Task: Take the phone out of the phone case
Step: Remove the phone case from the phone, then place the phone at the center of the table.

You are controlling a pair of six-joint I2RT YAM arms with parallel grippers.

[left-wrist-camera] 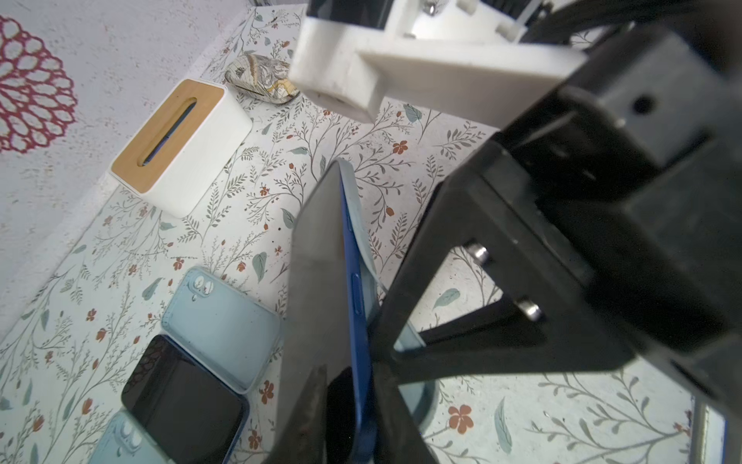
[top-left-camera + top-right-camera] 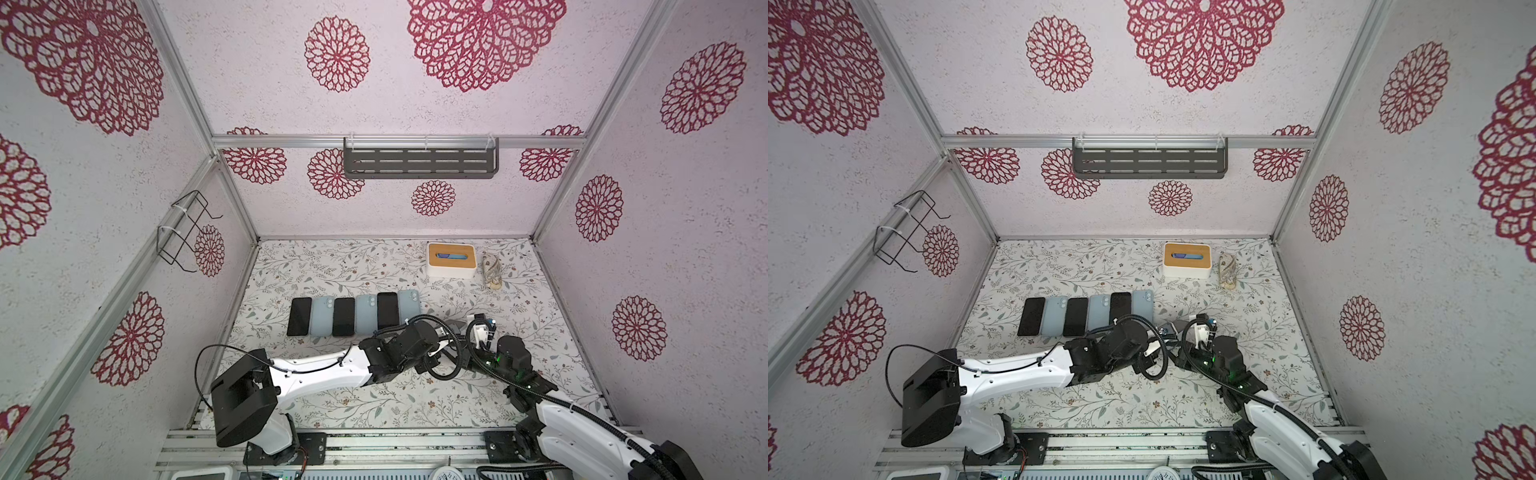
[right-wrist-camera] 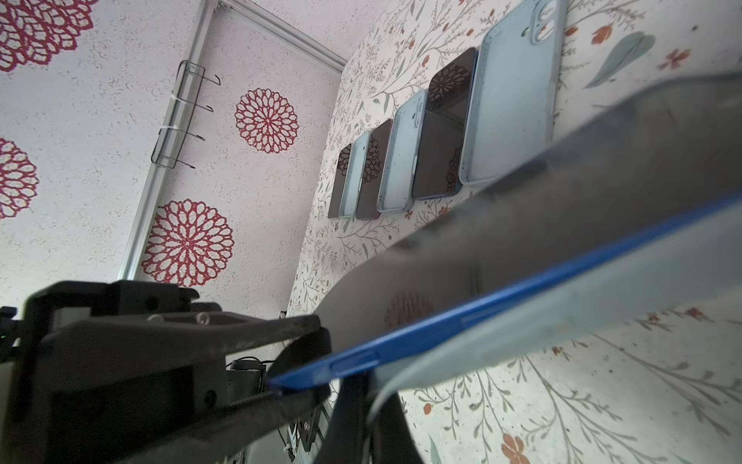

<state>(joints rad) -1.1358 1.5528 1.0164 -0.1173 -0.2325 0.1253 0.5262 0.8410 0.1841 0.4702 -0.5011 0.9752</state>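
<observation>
The left gripper (image 3: 309, 353) is closing on the end of the blue-edged phone (image 3: 522, 249), which is held off the table. Just beside it, the right gripper (image 3: 367, 413) pinches the pale phone case (image 3: 602, 305), already peeled off the phone's near edge. The step probably goes best with both pinches firm and the grippers drawn apart along the phone's length without twisting, lest the far corner snag.

I see a white box with a wooden lid (image 2: 451, 271) on the flowery table cloth (image 2: 332, 266), a small patterned pouch (image 2: 492, 270) just beside it. A grey metal shelf (image 2: 419, 173) and a black wire rack (image 2: 181, 230) hang on the walls (image 2: 395, 108).
</observation>
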